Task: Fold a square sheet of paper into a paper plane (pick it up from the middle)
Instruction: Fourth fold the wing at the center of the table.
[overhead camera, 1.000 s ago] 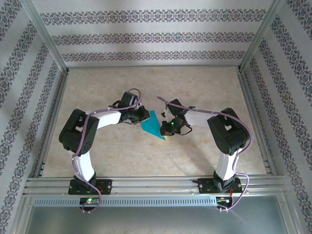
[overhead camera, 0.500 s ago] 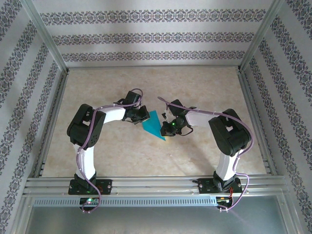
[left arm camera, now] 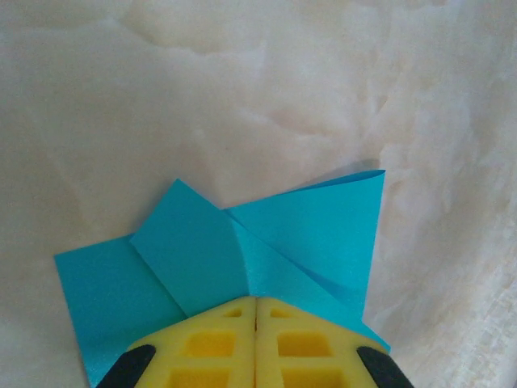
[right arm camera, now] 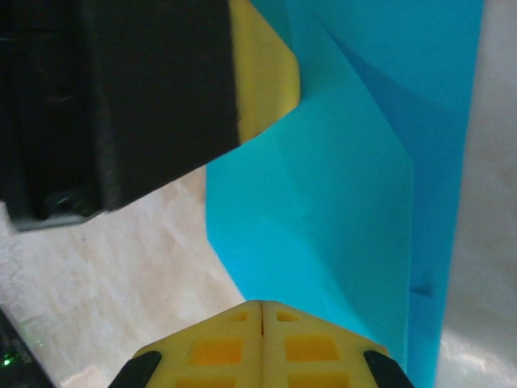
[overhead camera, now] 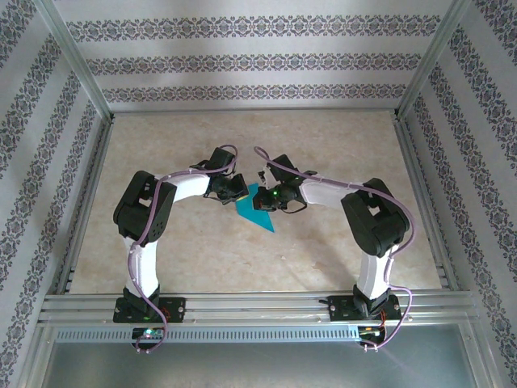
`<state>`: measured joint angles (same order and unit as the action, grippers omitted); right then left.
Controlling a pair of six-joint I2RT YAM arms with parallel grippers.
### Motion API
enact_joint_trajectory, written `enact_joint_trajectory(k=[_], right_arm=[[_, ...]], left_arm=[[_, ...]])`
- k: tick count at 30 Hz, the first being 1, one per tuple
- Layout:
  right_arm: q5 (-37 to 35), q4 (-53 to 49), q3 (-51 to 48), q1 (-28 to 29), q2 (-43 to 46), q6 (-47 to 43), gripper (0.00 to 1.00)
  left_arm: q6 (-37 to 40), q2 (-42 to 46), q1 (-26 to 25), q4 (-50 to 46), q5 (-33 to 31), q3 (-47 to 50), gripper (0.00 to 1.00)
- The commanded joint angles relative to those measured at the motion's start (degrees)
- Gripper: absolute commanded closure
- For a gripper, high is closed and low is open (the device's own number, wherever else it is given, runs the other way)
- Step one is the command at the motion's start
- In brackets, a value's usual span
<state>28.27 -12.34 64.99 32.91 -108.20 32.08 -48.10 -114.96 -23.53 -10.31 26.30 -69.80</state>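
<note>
At mid-tabletop [overhead camera: 339,137], between my two arms: my left jaws are together, pads [left arm camera: 214,343] tip-down on the partly folded sheet of paper [left arm camera: 315,226]. My right jaws are together too, pads [right arm camera: 315,347] at the sheet's edge. Creased flaps overlap.

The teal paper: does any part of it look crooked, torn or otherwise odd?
The folds look uneven. In the left wrist view the teal paper has two flaps that overlap askew, and the far corner of the right-hand flap seems to lift off the table, casting a shadow. I see no tear.
</note>
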Motion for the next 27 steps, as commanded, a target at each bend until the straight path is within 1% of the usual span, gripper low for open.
enact_joint_trajectory(k=[1,5,11,23,27], right_arm=[[-1.6,0.3,1.9,0.5,-2.0,1.5,0.98],[-1.0,-1.3,1.4,0.6,-3.1,0.3,0.98],[-0.5,-2.6,-2.5,0.2,-2.2,-1.5,0.98],[-0.3,-6.2,-10.0,-1.0,4.3,-4.2,0.98],[1.1,-4.4,-13.7,-2.5,7.8,-4.1,0.98]], left_arm=[[0.0,-3.5,-0.1,-8.4,-5.3,0.7,0.94],[-0.7,-3.6,-0.1,-9.8,-6.6,0.6,0.94],[-1.3,-4.3,-0.1,-11.7,-7.9,-0.1,0.94],[-1.0,-4.8,-0.1,-12.6,-8.4,-1.3,0.94],[0.4,-4.3,-0.1,-12.6,-7.3,-2.4,0.94]])
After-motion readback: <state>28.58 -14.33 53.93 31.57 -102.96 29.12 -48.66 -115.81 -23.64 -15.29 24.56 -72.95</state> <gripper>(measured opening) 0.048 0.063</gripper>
